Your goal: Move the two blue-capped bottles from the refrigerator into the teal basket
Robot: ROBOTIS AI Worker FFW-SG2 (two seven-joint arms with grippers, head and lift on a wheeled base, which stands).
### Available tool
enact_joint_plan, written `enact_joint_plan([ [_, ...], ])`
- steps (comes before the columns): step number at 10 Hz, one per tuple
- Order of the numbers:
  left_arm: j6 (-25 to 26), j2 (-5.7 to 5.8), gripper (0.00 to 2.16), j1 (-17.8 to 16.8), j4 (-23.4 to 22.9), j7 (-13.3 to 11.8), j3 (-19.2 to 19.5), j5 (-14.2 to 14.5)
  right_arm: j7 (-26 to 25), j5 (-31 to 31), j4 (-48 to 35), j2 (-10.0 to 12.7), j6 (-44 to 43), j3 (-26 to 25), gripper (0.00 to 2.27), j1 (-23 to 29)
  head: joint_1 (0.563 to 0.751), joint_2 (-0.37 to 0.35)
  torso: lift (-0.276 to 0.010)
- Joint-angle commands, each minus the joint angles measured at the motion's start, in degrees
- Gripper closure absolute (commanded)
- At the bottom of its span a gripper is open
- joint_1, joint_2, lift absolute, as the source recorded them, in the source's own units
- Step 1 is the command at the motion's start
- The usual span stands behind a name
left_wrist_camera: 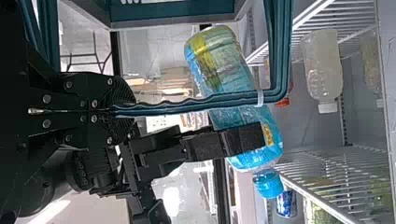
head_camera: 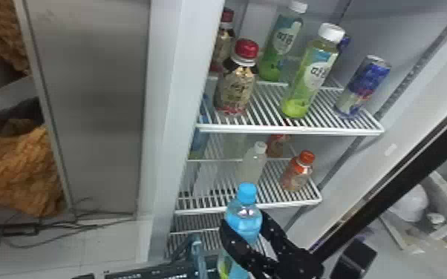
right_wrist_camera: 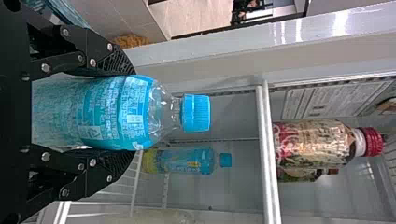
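Right gripper (head_camera: 254, 226): fingers clamped round the label of the first blue-capped bottle, which is pinched between them
First blue-capped bottle (head_camera: 247, 215): held in the right gripper, its cap projecting past the fingertips, outside the shelves
Second blue-capped bottle (right_wrist_camera: 184, 161): stood inside the refrigerator (head_camera: 167, 111), beyond the right gripper, untouched
Left gripper (left_wrist_camera: 123, 110): fingers pressed together on the basket handle (left_wrist_camera: 196, 106)
Teal basket (left_wrist_camera: 173, 18): suspended by its handle from the left gripper; handle passed near the bottle held by the right gripper
Lower shelf (head_camera: 286, 205): set beyond the right gripper; white-capped bottle (head_camera: 254, 167) and orange-capped bottle (head_camera: 296, 176) carried
Upper shelf (head_camera: 289, 130): set beyond and above the right gripper; red-capped bottle (head_camera: 235, 87), green-tea bottle (head_camera: 310, 74) and blue can (head_camera: 364, 87) carried, among others
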Motion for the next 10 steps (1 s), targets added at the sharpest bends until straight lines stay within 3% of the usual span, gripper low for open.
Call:
enact_joint_plan([
  [1, -0.01, 0.01, 1.13, 0.00, 0.00, 0.00, 0.02, 0.00, 0.11, -0.01, 0.12, -0.13, 0.67, -0.08, 0.65, 0.01, 0.695, -0.350, -0.157],
  [8, -0.29, -0.16, 1.13, 0.14, 0.00, 0.00, 0.11, 0.00, 1.87, -0.62, 8.13, -0.04, 0.39, 0.62, 0.65, -4.35, 0.695, -0.350, -0.157],
  [10, -0.29, -0.16, 1.13, 0.14, 0.00, 0.00, 0.11, 0.00, 3.98, -0.71, 11.23, 0.05, -0.74, 0.54, 0.52, -6.17, 0.695, -0.350, -0.157],
])
